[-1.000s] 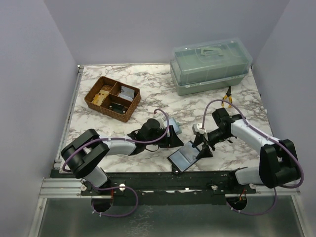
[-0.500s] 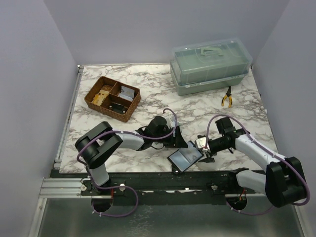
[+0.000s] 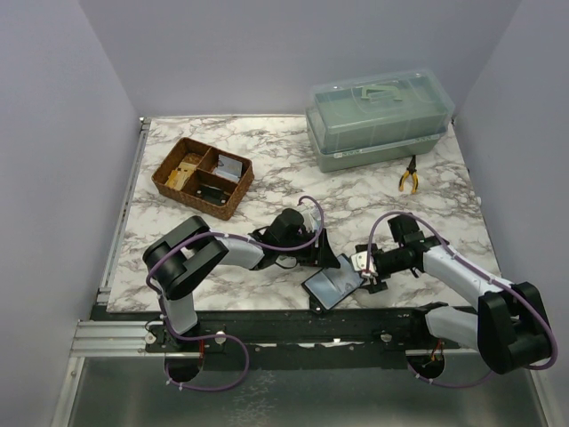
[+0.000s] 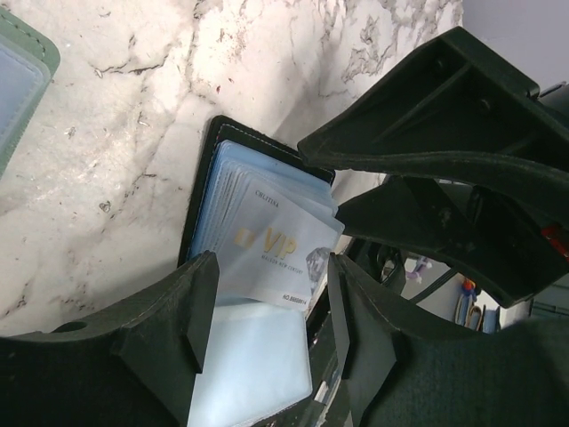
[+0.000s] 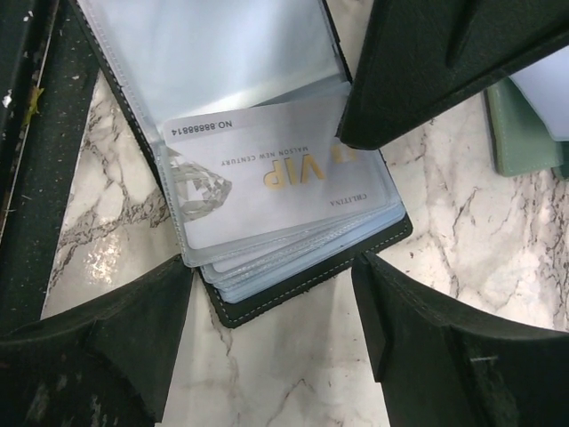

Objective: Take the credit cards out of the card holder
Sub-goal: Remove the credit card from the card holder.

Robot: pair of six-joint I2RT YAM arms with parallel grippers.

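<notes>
**Two tools bracket open card holder at counter's near edge**

The black card holder [image 3: 333, 286] lies open at the near edge of the marble counter [image 3: 267, 151]. It sits between the left tool [image 3: 327, 261] and the right tool [image 3: 369, 274]. The right tool is open and the left is closing, jaws to either side of the holder, clasping nothing that shows.

The credit cards [image 5: 267, 178] sit in clear sleeves. The top one bears gold "VIP" lettering, and those beneath show only as thin edges, too tight to count.

From above, the tools mask the holder's far corners. Both wrist views crop the holder's empty-looking leaf. A green-edged object [image 4: 18, 80] is cut off at the corner and cannot be identified.

A wicker tray [image 3: 203, 176], a lidded plastic box [image 3: 378, 120] and pliers [image 3: 409, 174] lie farther back.
</notes>
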